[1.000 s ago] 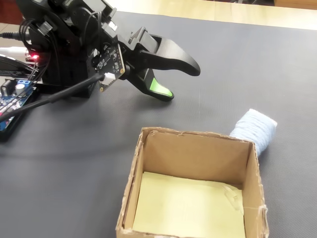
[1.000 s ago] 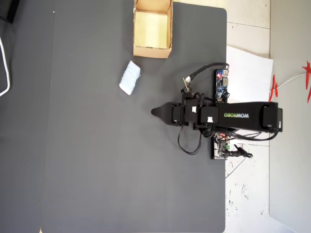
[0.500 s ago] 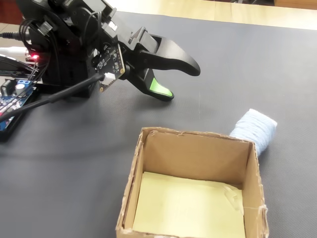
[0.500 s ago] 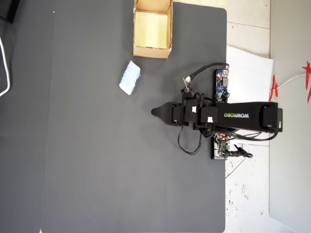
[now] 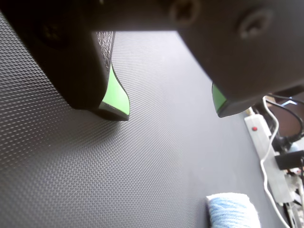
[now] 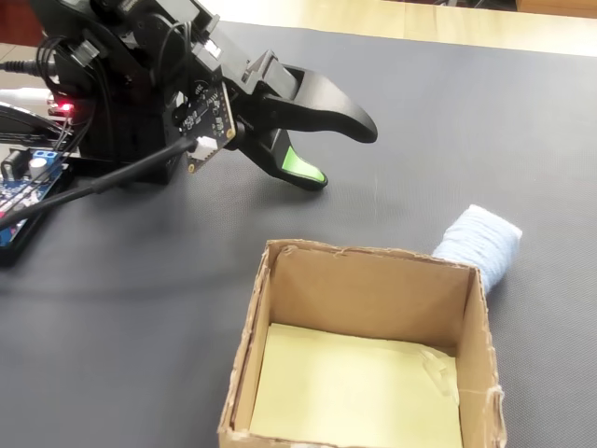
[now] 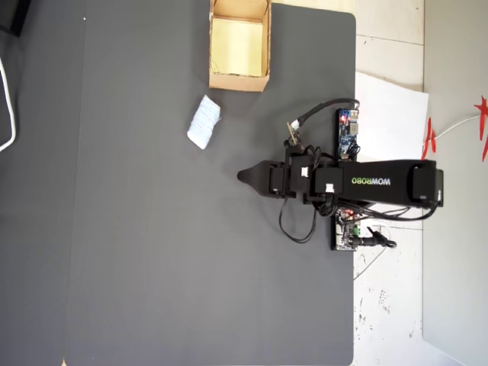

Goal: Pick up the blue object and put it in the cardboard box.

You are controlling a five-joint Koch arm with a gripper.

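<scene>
Overhead, blue object (image 7: 204, 122) lying slantwise, long axis toward cardboard box (image 7: 239, 76), bare mat (image 7: 152, 252) around, gripper (image 7: 245, 177) jaws apart, empty.

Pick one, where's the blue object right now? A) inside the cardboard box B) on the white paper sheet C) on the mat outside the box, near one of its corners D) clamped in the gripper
C: the blue object lies on the dark mat just off a corner of the cardboard box, whose yellow inside is bare; the gripper is open, holding nothing.
</scene>
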